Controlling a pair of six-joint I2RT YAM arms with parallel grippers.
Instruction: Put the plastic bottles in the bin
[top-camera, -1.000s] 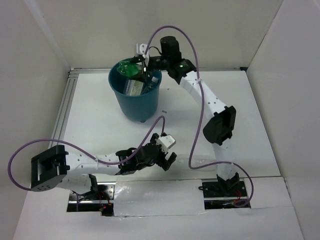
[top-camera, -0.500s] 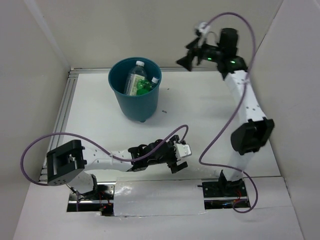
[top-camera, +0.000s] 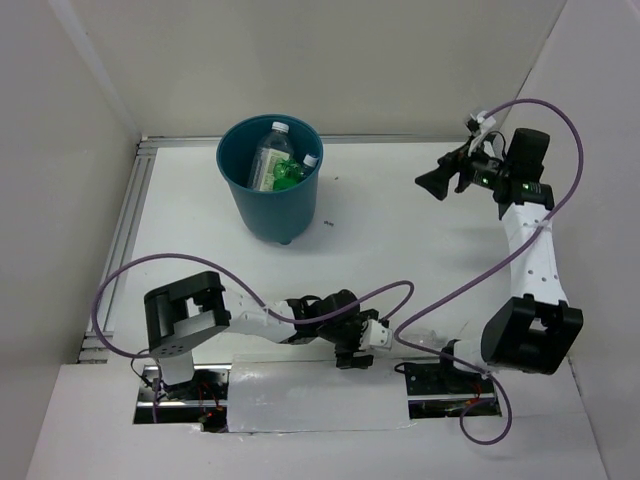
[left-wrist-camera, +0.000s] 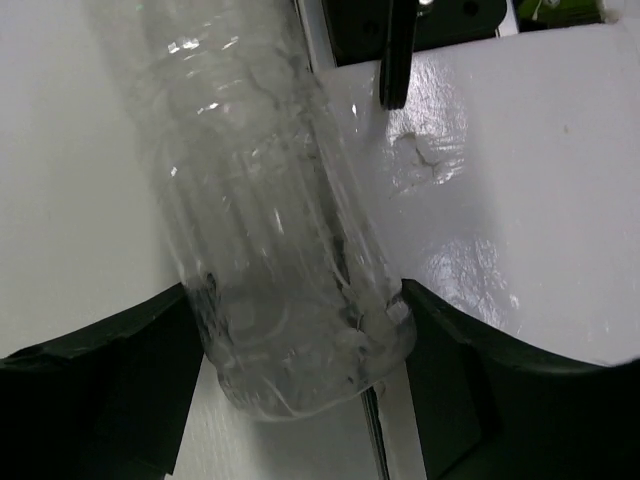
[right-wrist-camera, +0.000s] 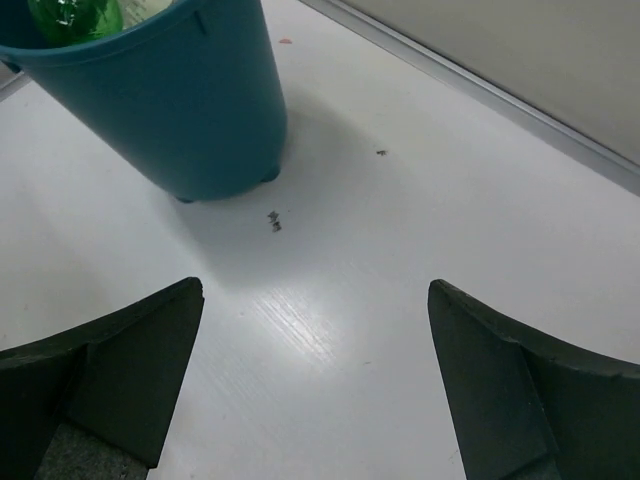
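Note:
A clear plastic bottle (left-wrist-camera: 270, 220) lies on the table near its front edge, faint in the top view (top-camera: 418, 340). My left gripper (top-camera: 362, 347) is open, with its jaws on either side of the bottle's base (left-wrist-camera: 295, 288), close to its sides. The teal-blue bin (top-camera: 268, 205) stands at the back left and holds a clear bottle with a white cap (top-camera: 268, 157) and a green bottle (top-camera: 290, 173). My right gripper (top-camera: 432, 183) is open and empty, raised over the back right of the table; its view shows the bin (right-wrist-camera: 170, 110) far ahead on the left.
The right arm's black base mount (top-camera: 445, 378) stands just beyond the lying bottle and shows at the top of the left wrist view (left-wrist-camera: 415, 25). White walls enclose the table on three sides. A small dark speck (top-camera: 328, 222) lies by the bin.
My right gripper has swung away from over the bin to the back right and come down a little. My left gripper has moved right and toward the front edge, round the lying bottle's base.

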